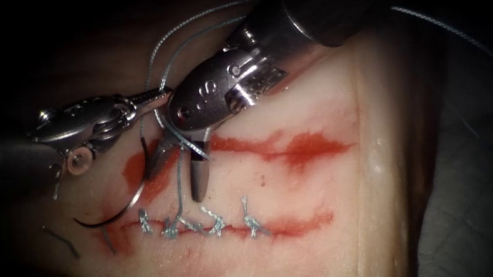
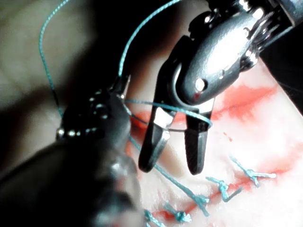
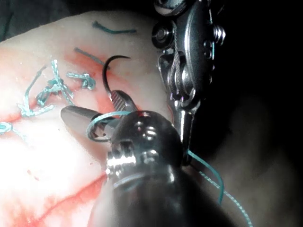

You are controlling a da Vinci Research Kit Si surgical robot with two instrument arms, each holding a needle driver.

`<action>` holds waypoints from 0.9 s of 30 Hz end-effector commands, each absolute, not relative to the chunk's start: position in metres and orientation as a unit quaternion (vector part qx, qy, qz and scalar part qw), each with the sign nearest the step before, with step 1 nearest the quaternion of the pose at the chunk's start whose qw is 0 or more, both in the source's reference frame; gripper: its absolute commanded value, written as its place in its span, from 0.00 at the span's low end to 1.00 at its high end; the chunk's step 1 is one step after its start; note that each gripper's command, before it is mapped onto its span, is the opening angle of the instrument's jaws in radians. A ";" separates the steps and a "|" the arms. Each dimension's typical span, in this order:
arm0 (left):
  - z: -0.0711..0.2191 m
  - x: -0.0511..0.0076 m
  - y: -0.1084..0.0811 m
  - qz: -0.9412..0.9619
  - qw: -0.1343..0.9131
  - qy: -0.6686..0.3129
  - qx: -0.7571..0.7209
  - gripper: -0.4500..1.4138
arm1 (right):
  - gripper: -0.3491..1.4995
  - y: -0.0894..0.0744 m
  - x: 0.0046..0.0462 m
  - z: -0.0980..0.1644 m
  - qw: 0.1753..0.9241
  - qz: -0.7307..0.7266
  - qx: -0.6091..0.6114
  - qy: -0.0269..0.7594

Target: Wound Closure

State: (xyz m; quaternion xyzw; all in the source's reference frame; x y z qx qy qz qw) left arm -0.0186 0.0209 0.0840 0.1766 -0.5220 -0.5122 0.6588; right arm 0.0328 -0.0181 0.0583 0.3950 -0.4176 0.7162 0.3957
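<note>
My right tool comes down from the upper right with its jaws open, and the thread is looped around them. Only thread lies between the jaws. My left tool is shut on the thread close beside the right tool's wrist. The curved needle lies free on the tissue at the left end of the cut, held by neither tool. In the left wrist view the thread loop crosses both open jaws of the right tool. The right wrist view shows the needle beyond the right tool.
Several knotted stitches close the cut. Red fluid streaks the tissue above them and along the cut. Short cut ends of thread lie at the far left. The tissue's edge drops off at the right.
</note>
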 end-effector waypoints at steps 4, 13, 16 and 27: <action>0.084 -0.0191 0.021 -0.512 0.659 -0.522 0.176 0.00 | 0.48 -0.018 0.0339 0.059 0.419 0.728 0.361 -0.404; 0.084 -0.0190 0.021 -0.512 0.659 -0.522 0.177 0.00 | 0.46 -0.018 0.0340 0.059 0.452 0.724 0.321 -0.411; 0.084 -0.0190 0.021 -0.512 0.659 -0.522 0.177 0.00 | 0.46 -0.019 0.0342 0.060 0.455 0.724 0.318 -0.409; 0.085 -0.0189 0.021 -0.508 0.661 -0.523 0.176 0.00 | 0.00 -0.020 0.0348 0.060 0.457 0.724 0.318 -0.408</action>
